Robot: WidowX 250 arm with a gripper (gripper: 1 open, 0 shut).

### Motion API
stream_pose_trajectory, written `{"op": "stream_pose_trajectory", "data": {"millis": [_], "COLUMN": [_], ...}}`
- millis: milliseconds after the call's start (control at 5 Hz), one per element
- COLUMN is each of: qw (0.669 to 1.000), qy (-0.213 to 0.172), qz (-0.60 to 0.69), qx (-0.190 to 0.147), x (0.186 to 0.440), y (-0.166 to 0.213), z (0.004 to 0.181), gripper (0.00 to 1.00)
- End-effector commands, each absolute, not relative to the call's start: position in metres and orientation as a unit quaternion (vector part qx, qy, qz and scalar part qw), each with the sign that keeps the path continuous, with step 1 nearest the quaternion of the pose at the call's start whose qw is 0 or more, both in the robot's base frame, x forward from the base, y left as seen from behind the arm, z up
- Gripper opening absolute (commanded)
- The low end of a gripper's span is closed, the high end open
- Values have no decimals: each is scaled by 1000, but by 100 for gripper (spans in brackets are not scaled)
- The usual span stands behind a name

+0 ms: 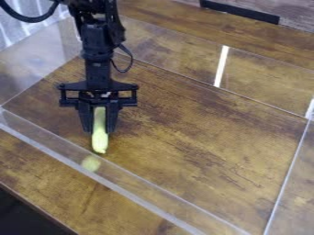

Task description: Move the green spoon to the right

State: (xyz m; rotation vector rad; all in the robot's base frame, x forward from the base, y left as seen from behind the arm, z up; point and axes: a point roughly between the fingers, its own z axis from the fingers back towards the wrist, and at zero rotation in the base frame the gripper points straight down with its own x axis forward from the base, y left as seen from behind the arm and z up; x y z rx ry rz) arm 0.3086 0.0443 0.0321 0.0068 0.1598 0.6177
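Pinching the rounded yellow-green green spoon (98, 135), black tool (98, 117) points down.

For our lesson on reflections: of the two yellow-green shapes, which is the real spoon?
The green spoon at the tool, long and solid on the table. The fainter blob looks to be only its image in the clear wall.
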Motion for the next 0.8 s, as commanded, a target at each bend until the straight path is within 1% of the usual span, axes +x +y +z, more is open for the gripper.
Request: {"op": "stream_pose_trajectory", "data": {"millis": [0, 400, 600], "qw": [945, 957, 953], "qy": [51, 52, 50], "qz": [322, 284, 299], "qx": [-6, -11, -25], "x": [318, 323, 324], "y": [54, 58, 61], "z": [44, 43, 63], "gripper": [0, 0, 0]}}
